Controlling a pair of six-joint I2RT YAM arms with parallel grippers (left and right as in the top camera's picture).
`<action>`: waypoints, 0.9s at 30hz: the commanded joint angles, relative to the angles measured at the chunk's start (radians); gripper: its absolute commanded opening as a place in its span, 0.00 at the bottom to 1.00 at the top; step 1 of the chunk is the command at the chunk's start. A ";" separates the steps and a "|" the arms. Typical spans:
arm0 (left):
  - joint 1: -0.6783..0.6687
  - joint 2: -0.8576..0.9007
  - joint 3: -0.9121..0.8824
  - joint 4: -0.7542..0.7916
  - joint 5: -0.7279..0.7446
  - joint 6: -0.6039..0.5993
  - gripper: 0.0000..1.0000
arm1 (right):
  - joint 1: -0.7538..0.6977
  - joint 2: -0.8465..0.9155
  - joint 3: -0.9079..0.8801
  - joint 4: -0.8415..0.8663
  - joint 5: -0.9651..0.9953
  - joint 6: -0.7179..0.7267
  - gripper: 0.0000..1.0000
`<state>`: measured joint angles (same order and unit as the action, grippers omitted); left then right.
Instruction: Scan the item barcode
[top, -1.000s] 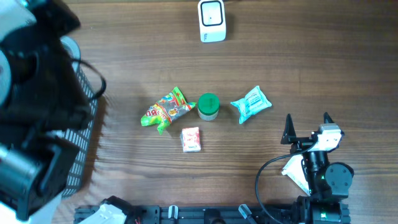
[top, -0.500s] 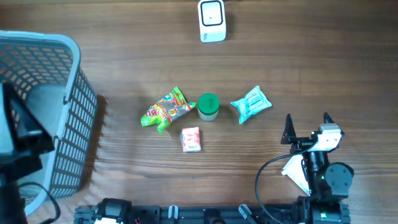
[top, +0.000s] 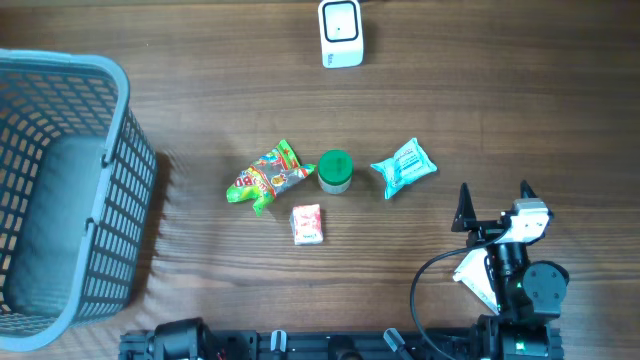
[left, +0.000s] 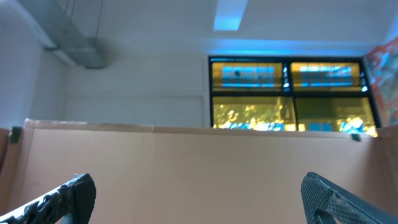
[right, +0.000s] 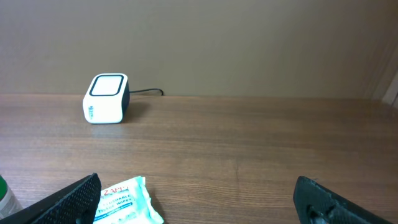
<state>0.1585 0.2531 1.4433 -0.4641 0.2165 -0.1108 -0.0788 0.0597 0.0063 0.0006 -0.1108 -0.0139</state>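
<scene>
Right gripper (top: 495, 197) spread wide, empty; left gripper (left: 196, 202) likewise released, pointed upward. Pick step judged not begun. Tissue pack (top: 404, 167), just ahead-left, to be grasped, then shown to scanner (top: 341, 33) farther ahead.

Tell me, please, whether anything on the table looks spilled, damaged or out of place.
Nothing stands out. The scanner stands at the far side; the snack bag, green jar, wipes pack and small red packet lie grouped in the middle, looking intact, with nothing spilled. The basket sits at the left.
</scene>
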 joint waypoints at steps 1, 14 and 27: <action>-0.061 -0.044 -0.010 0.003 0.026 -0.010 1.00 | 0.003 -0.006 -0.001 0.005 0.006 -0.012 1.00; -0.106 -0.203 -0.011 0.002 -0.136 -0.010 1.00 | 0.003 -0.006 -0.001 0.005 0.006 -0.012 1.00; -0.170 -0.247 -0.010 0.007 -0.132 -0.010 1.00 | 0.003 -0.006 -0.001 0.005 0.006 -0.011 1.00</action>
<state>0.0151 0.0135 1.4372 -0.4671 0.0944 -0.1112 -0.0788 0.0597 0.0063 0.0006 -0.1108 -0.0139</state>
